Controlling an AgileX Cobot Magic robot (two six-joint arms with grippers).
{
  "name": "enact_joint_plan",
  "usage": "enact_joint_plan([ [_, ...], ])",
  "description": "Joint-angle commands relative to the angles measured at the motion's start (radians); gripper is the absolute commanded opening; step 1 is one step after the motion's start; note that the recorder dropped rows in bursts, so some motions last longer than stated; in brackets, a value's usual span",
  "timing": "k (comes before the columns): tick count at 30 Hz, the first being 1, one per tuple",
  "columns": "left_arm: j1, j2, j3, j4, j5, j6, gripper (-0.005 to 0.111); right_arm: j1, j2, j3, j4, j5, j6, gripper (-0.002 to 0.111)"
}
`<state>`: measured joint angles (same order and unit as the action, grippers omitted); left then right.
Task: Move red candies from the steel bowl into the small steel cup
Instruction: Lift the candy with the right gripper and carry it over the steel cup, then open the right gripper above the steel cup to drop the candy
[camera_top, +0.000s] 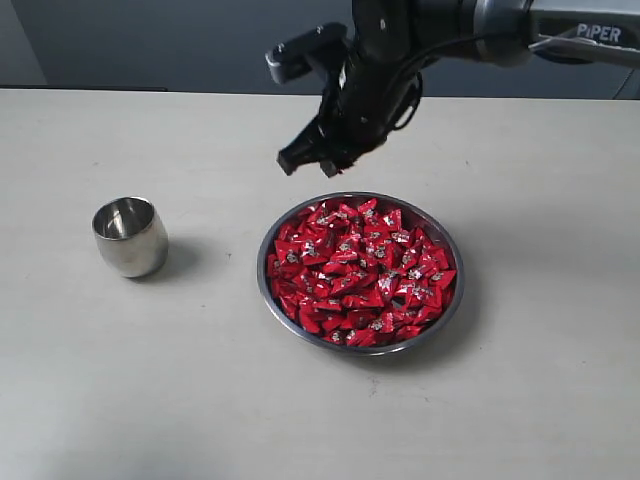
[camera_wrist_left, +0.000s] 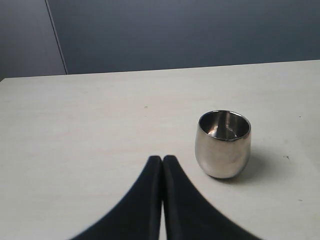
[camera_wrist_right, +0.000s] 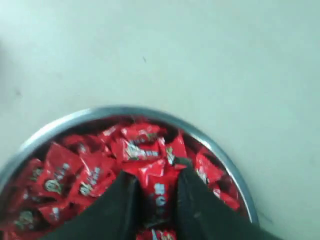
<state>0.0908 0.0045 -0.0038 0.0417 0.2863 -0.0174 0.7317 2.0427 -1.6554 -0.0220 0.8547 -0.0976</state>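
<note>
Hanging above the upper rim of the wide, shallow steel bowl at the frame's centre, the right gripper is pinching what looks like one red foil-wrapped candy between narrowly set fingers, the heap of red candies lying beneath. The small, rounded steel cup is standing upright on the pale table, well apart at the left. The left gripper is waiting well away from that cup, tips pressed together, empty. I'd be carrying the candy level, centring over the narrow mouth, and lowering before letting go.
</note>
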Motion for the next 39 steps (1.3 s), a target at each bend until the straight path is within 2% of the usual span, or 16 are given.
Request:
enact_joint_plan([
  [1, -0.008, -0.004, 0.004, 0.001, -0.002, -0.003, 0.000, 0.001, 0.056, -0.194, 0.197, 0.078, -0.204, -0.001],
  [8, -0.008, -0.004, 0.004, 0.001, -0.002, -0.003, 0.000, 0.028, 0.226, -0.539, 0.366, 0.235, -0.341, -0.001],
  [12, -0.008, -0.004, 0.004, 0.001, -0.002, -0.003, 0.000, 0.062, 0.289, -0.639, 0.451, 0.210, -0.403, -0.001],
  [15, -0.008, -0.004, 0.004, 0.001, -0.002, -0.003, 0.000, 0.100, 0.329, -0.689, 0.446, 0.205, -0.428, -0.001],
  [24, -0.008, -0.004, 0.004, 0.001, -0.002, -0.003, 0.000, 0.189, 0.410, -0.725, 0.433, 0.123, -0.452, -0.001],
  [39, -0.008, -0.004, 0.004, 0.001, -0.002, -0.003, 0.000, 0.222, 0.475, -0.724, 0.479, 0.106, -0.450, -0.001],
])
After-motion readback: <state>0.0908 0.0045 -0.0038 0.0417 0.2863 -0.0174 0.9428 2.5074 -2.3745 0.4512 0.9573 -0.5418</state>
